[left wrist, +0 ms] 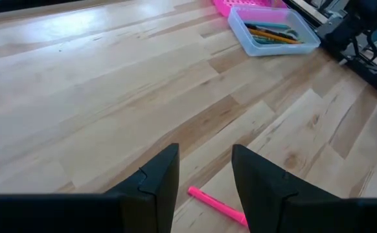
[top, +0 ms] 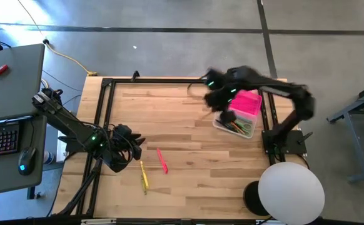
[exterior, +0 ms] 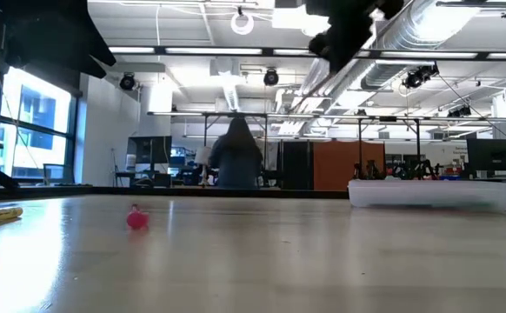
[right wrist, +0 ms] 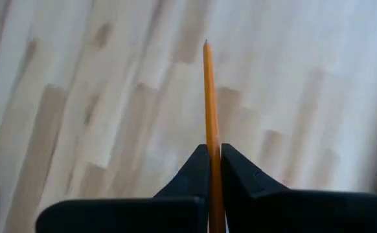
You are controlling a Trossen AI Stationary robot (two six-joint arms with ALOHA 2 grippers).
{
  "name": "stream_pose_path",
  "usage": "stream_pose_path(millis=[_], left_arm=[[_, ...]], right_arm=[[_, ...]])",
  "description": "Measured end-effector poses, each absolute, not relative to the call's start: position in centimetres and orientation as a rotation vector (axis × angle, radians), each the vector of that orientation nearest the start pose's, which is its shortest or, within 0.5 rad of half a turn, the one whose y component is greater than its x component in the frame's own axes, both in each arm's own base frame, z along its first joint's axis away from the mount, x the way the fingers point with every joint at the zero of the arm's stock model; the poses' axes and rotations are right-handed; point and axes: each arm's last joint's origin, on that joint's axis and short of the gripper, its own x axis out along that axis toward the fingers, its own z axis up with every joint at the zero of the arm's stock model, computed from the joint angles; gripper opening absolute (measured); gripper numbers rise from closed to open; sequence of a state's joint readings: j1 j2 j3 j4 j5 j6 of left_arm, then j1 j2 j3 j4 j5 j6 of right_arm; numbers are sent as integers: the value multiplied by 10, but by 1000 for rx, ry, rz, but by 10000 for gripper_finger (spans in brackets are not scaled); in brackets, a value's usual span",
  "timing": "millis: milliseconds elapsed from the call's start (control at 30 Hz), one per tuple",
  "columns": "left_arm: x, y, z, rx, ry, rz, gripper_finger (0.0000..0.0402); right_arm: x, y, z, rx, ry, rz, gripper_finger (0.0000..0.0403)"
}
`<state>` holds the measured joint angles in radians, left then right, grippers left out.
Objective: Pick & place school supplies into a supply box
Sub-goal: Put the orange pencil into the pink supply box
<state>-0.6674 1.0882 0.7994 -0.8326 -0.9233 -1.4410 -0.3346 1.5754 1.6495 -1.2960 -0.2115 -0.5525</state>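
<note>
Pinched between our right gripper's (right wrist: pixel 214 162) two dark fingers is a thin orange wooden pencil (right wrist: pixel 209 97), point sticking forward, with bare wooden table (right wrist: pixel 78 97) below it. From above, that gripper (top: pixel 216 94) hangs on the right half of the table, just left of the small clear plastic supply box (top: pixel 239 125) with its bright pink lid (top: pixel 247 102) lying open along the far edge.

We judge the pencil light, stiff and smooth. Held near one end, it could swivel or slip in the pads, so a hold nearer the middle would be steadier. Its point is the fragile part.

Our left gripper (left wrist: pixel 205 184) waits well above the near left of the table with its fingers spread and nothing between them. Just ahead of it lies a slim pink-red pen (left wrist: pixel 217 206), and slightly to the left of that a thin yellow pencil (top: pixel 144 176). Both lie flat on the wood, so we think fingers must straddle the middle of each shaft and close across it; they are rounded and will probably roll if nudged.

Counting: one orange pencil in hand, one pink-red pen and one yellow pencil loose on the table, and one box. Inside the box we see several orange, green and dark sticks, too tangled to count.
</note>
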Motion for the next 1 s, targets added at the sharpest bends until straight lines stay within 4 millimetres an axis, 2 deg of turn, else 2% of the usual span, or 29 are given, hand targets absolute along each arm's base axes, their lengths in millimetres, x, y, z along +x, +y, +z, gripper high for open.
stream_pose_path(millis=[100, 167, 300, 400, 567, 700, 833, 1000], left_arm=[[161, -97, 248, -558, 432, 682, 177], [161, -97, 248, -558, 431, 682, 177], [161, -97, 248, -555, 432, 683, 177], [161, -97, 248, -556, 434, 683, 177], [161, -100, 246, -615, 534, 630, 177], [161, -105, 245, -683, 653, 562, 177], [160, -107, 243, -723, 768, 505, 177], [159, -108, 242, -708, 795, 485, 177]], right_arm=[[240, -93, 365, -126, 1041, 90, 4], [212, -90, 358, -84, 975, -21, 4], [166, -79, 321, -17, 850, -351, 3], [145, -70, 278, 62, 738, -518, 4], [137, -59, 206, 175, 566, -544, 3], [133, -54, 170, 210, 553, -583, 3], [125, -51, 153, 259, 621, -684, 3], [122, -45, 147, 297, 687, -700, 3]])
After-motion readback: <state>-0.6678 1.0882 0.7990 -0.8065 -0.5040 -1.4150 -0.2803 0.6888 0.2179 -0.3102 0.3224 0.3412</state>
